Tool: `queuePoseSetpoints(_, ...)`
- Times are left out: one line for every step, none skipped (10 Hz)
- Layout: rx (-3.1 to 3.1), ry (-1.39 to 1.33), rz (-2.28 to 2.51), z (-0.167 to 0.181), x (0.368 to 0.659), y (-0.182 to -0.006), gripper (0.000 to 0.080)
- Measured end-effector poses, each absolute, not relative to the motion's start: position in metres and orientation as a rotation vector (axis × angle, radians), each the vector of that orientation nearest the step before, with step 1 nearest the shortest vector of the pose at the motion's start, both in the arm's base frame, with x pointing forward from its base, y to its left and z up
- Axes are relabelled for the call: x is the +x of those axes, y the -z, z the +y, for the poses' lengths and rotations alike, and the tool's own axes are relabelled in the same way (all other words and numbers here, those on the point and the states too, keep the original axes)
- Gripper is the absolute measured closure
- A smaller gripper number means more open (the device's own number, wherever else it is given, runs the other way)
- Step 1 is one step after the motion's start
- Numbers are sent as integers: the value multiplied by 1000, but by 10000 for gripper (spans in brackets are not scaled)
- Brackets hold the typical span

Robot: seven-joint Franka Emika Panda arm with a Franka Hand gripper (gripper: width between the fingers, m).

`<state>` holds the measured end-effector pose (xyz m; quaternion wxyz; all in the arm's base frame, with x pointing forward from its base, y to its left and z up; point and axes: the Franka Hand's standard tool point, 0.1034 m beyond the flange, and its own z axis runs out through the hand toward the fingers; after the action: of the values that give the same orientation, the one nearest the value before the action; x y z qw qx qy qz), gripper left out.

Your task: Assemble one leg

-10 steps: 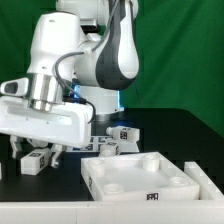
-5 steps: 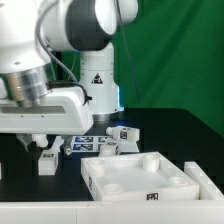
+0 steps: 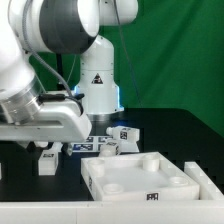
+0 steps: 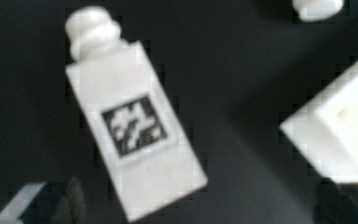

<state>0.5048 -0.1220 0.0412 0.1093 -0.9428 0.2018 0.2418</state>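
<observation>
A leg [image 4: 131, 110], a short white post with a narrower peg end and a black-and-white tag, lies flat on the black table right under my gripper [image 4: 194, 205]. The jaws stand apart on either side of the end of the leg away from its peg, and nothing is between them. In the exterior view the gripper [image 3: 33, 146] hangs just above this leg [image 3: 47, 160] at the exterior view's left. Two more legs [image 3: 108, 145] lie further back. The white tabletop [image 3: 145, 176] lies at the front right.
The arm's bulky white links fill the exterior view's left. The tabletop's edge [image 4: 345, 110] shows in the wrist view close beside the leg. Another white part [image 4: 314, 8] lies beyond it. A white robot base [image 3: 98, 85] stands at the back.
The arm has risen and swung toward the exterior view's left. The leg below it slid slightly right between the first two frames and now lies still on the table.
</observation>
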Motion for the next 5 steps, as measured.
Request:
queuePoseSetpoints(-2775, -708, 573, -120, 505, -43, 151)
queuePoseSetpoints(-2823, -705, 349, -119, 509, -45, 151)
queuePoseSetpoints(-2829, -734, 205, -109, 512, -46, 151)
queuePoseSetpoints(-2808, -772, 125, -101, 509, -42, 151)
queuePoseSetpoints(-2772, -794, 167, -103, 504, -36, 151)
